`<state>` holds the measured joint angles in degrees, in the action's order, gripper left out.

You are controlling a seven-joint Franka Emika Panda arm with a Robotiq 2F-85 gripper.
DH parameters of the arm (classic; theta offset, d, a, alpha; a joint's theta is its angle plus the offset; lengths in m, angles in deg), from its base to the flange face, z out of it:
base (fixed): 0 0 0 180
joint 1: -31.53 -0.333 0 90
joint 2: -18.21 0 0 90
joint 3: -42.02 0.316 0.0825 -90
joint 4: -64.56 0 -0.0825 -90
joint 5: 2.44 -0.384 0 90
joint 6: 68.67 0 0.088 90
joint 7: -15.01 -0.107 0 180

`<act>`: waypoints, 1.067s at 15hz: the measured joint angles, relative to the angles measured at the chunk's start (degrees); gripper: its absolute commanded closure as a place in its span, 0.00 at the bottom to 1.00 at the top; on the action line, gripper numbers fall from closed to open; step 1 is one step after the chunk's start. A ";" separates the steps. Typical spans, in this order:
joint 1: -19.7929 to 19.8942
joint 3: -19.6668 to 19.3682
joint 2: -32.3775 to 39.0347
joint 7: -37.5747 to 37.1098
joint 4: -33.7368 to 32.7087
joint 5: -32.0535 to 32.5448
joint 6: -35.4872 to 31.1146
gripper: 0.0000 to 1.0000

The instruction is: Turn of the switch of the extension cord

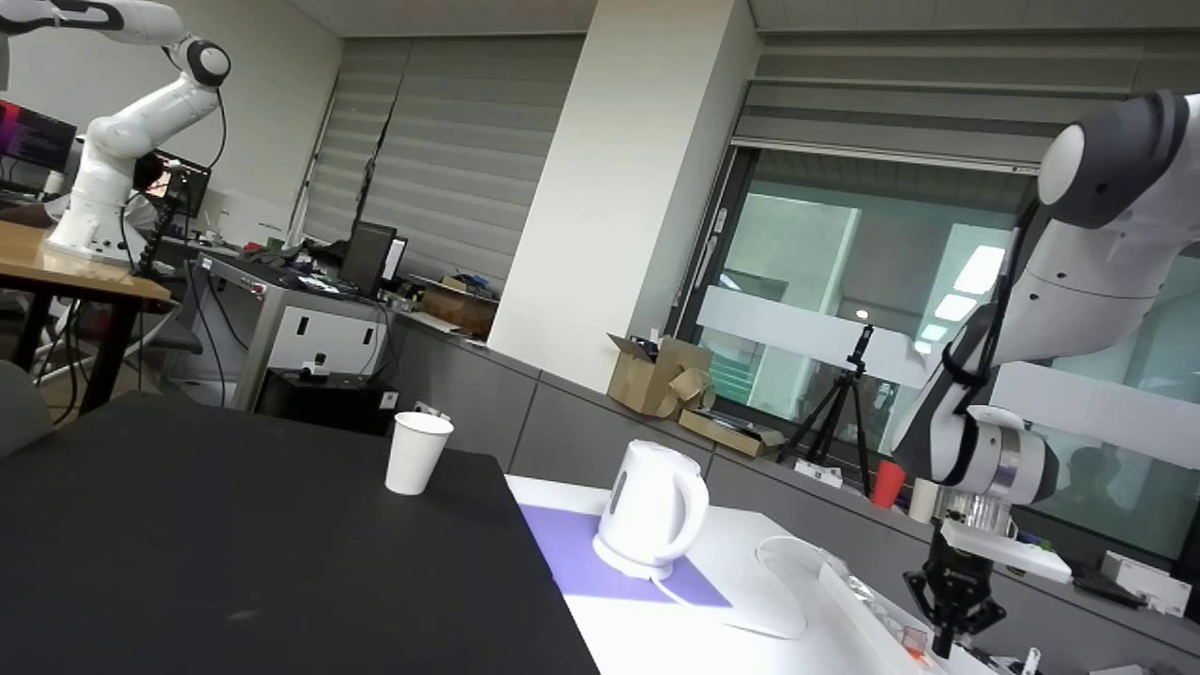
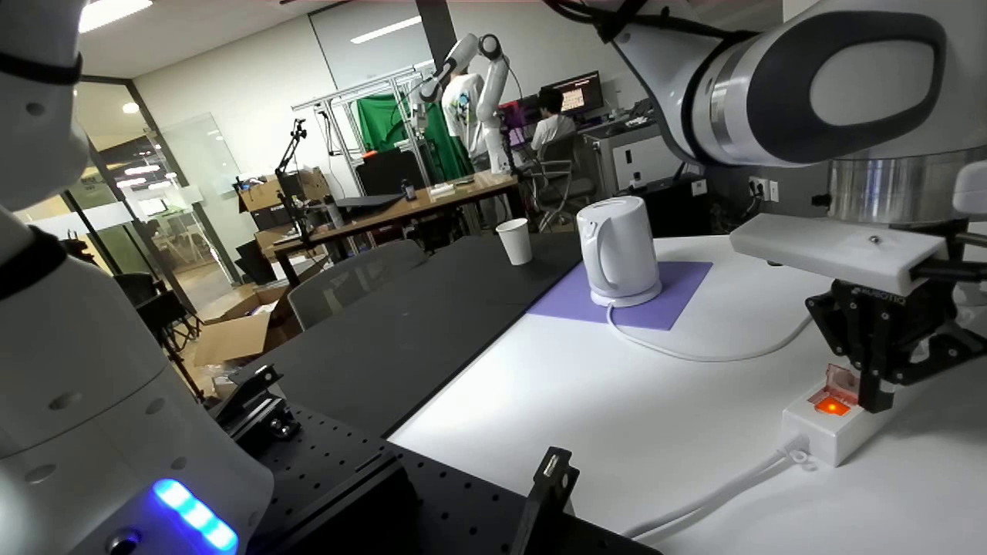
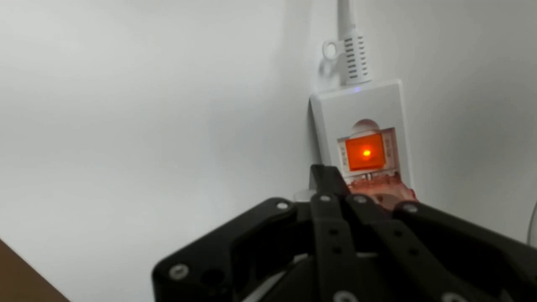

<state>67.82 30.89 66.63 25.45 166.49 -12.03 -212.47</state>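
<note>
The white extension cord [image 3: 356,107] lies on the white table, and its end shows in an exterior view [image 2: 821,439]. Its square switch [image 3: 366,152] is lit orange, and it glows in an exterior view too [image 2: 832,406]. The clear reddish switch cover [image 3: 384,188] is flipped open and stands up in an exterior view [image 2: 842,379]. My gripper [image 3: 330,176] has its fingers together with nothing seen between them. In the exterior views [image 1: 943,645] [image 2: 876,397] it points down beside the switch and cover. Whether the tip touches the strip, I cannot tell. The gripper hides the rest of the strip in the wrist view.
A white kettle [image 2: 621,250] stands on a purple mat [image 2: 686,289], and its cable [image 2: 694,357] runs over the white table. A white paper cup [image 1: 417,455] stands on the black table [image 1: 281,562]. A black mounting plate [image 2: 432,493] is at the robot's base.
</note>
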 measured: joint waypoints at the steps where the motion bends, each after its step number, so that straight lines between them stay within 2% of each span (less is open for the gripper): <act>1: -0.02 -0.11 0.23 -0.23 -0.60 0.04 1.36 1.00; 8: -0.22 -0.68 0.94 -0.76 -3.66 0.07 7.77 1.00; 16: -0.87 -0.46 1.06 -0.61 -3.43 0.08 8.50 1.00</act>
<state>66.94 30.42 67.69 24.84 163.06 -11.95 -203.98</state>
